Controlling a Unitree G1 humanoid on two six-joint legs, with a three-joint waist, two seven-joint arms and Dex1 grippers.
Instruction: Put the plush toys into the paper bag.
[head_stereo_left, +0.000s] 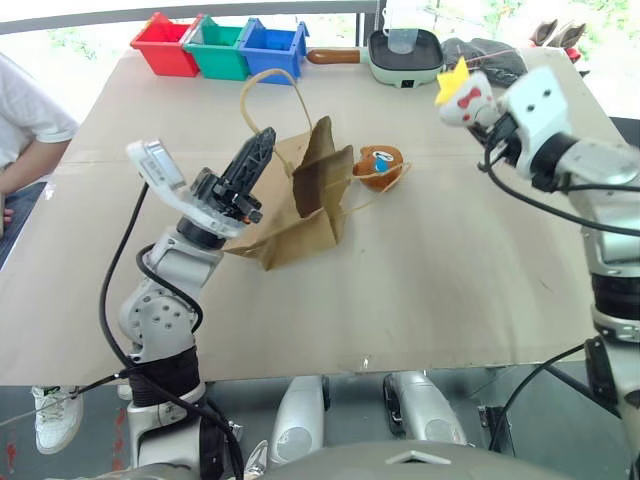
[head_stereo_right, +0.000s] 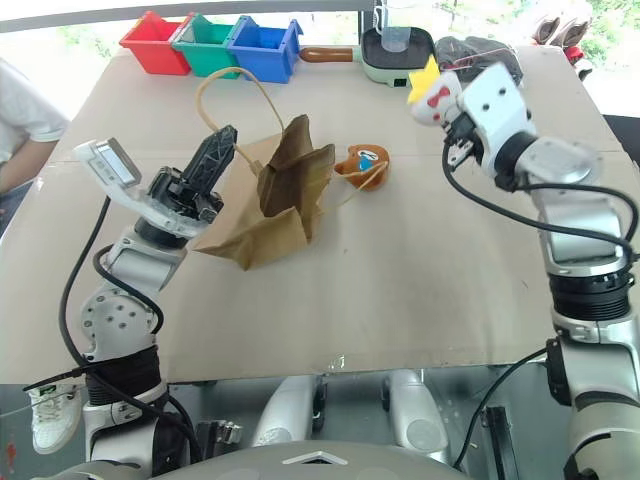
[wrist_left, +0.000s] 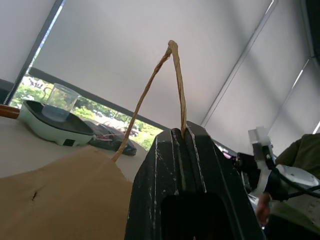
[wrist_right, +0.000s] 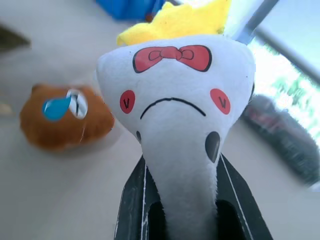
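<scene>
Above the table (head_stereo_left: 420, 300) our right gripper (wrist_right: 182, 200) clamps the white plush toy (wrist_right: 175, 105) by its head end, yellow part at the far end; our left gripper (wrist_left: 184, 137) pinches the paper bag (head_stereo_left: 300, 215) handle (wrist_left: 170, 85).

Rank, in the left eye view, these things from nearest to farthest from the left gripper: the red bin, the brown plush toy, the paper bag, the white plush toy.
From the left gripper:
1. Paper bag, its handle pinched in the fingers.
2. Brown plush toy, on the table just past the bag.
3. Red bin, at the table's far edge.
4. White plush toy, held up in the right gripper.
</scene>
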